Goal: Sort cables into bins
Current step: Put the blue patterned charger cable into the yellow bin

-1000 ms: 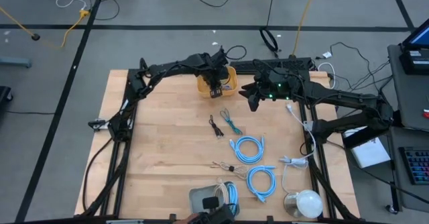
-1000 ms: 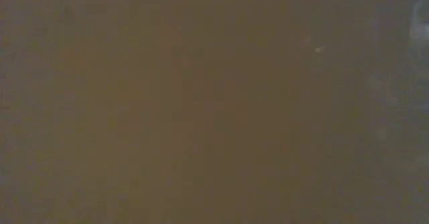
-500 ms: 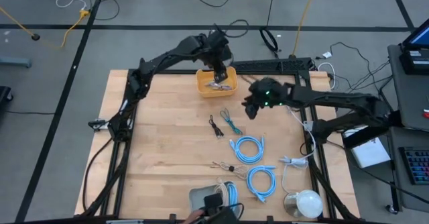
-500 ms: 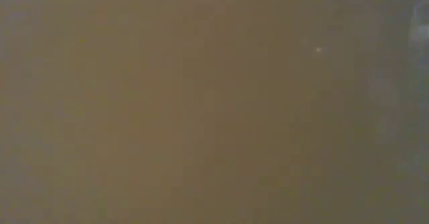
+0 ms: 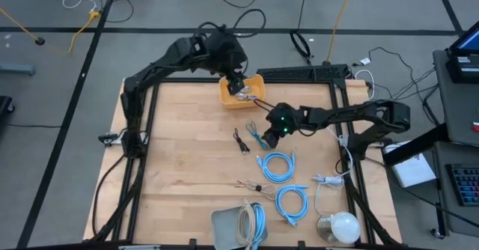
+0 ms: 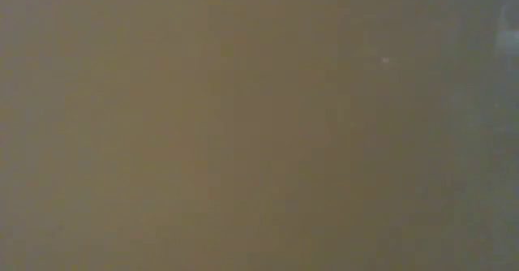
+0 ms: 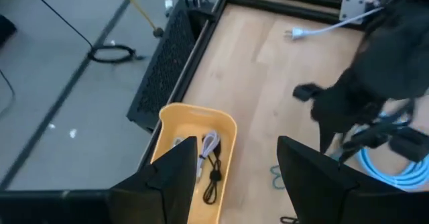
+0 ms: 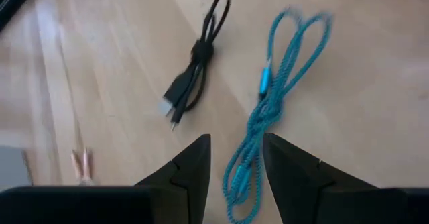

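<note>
A: Jaws of the left gripper (image 7: 234,177) stand wide apart and empty above the orange-yellow plastic bin (image 7: 175,117) at the table's far edge. Short black and grey cables (image 7: 210,158) lie inside that bin.

B: Right gripper (image 8: 234,158)?

A: Jaws part-open, gripping nothing, hovering above the thin teal braided cable (image 8: 268,110) on the wooden table (image 5: 179,153). The short black cable (image 8: 194,63) lies just beside it.

B: Task status?

A: Partly complete. The pale grey translucent bin (image 5: 223,221) at the near edge holds one beige and one light-blue coil. Remaining on the table: the teal and black cables, two coiled light-blue cables (image 5: 277,165), and a thin pale cable (image 5: 251,184) between them and the grey bin.

B: Changes from the earlier frames?

A: One second ago the left jaws were nearly closed low over the yellow bin; they have since opened and lifted. The right gripper has moved from the far edge down to the teal cable.
</note>
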Tool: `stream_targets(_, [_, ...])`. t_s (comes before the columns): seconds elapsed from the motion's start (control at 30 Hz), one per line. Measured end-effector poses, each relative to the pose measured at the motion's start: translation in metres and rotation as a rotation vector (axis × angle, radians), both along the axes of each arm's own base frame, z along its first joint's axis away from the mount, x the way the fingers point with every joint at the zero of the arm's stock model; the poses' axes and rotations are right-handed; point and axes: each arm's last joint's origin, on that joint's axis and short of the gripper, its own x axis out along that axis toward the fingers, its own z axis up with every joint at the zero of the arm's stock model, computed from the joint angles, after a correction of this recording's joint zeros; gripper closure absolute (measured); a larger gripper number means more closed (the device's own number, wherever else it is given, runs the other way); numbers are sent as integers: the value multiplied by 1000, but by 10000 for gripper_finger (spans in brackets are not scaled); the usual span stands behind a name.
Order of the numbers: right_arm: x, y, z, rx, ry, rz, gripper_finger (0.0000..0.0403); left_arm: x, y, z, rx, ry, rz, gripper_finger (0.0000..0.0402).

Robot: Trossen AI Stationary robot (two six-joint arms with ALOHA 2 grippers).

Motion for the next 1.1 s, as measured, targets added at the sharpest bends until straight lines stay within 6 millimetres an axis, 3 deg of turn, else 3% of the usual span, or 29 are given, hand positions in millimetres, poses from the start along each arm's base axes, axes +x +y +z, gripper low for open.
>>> stream_targets(0.27, [9,11,-15,36,23,13,271,-1,-36,10,49,19,-21,190])
stream_targets(0.77, [30,8,-53,81,-2,-29,273,4,-78,12,44,28,-86,190])
stream_targets(0.97, [31,8,-56,83,7,-30,328,-5,-85,19,57,22,-85,190])
stream_targets(1.1, [30,9,-37,78,-68,23,374,-8,-84,20,69,34,-71,190])
